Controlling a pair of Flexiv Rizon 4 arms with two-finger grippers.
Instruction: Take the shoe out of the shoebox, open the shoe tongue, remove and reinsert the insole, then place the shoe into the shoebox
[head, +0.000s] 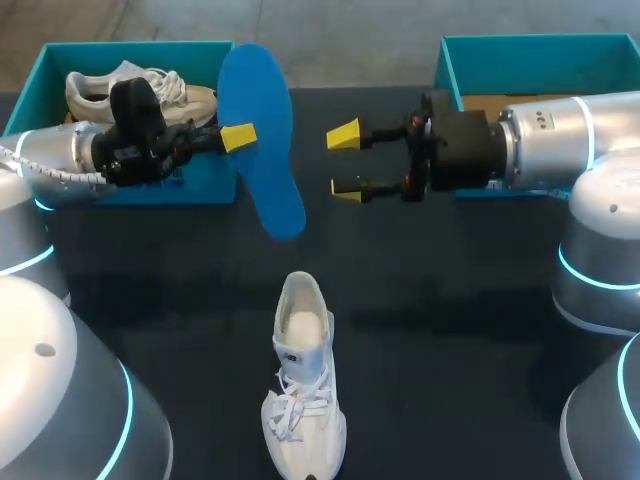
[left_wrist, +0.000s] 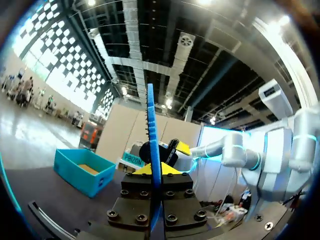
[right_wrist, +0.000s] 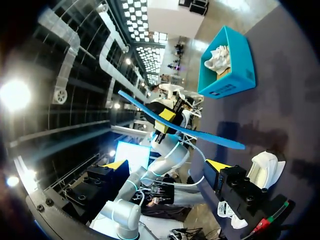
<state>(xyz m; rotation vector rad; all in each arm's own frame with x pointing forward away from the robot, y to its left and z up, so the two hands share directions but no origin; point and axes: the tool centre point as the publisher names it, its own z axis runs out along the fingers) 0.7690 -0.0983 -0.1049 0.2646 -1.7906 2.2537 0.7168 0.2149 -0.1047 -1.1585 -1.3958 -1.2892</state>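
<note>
Left gripper is clamped on the blue insole, which it holds up in the air above the table, w/ one yellow tip showing on the near face. In head view the insole stands roughly on end, its broad face toward the camera and its lower end hanging down past the front of the left shoebox. In left wrist view the insole is edge-on, pinched btwn that gripper's two sides, w/ the right shoebox off beside it on the table. Right gripper sits just beside the insole, facing it, fingers spread wide and touching nothing; a gap shows btwn its tips and the insole's edge. Right wrist view agrees: its gripper is spread apart, the insole runs across ahead of it w/ the left gripper on it. White shoe lies on the table near the front edge, well apart from both grippers, sole down, opening toward the boxes, laces loose. In right wrist view the shoe is partly hidden behind the right gripper's one finger. Left shoebox holds a second shoe. Right shoebox is at the far right, partly behind the right arm.
</note>
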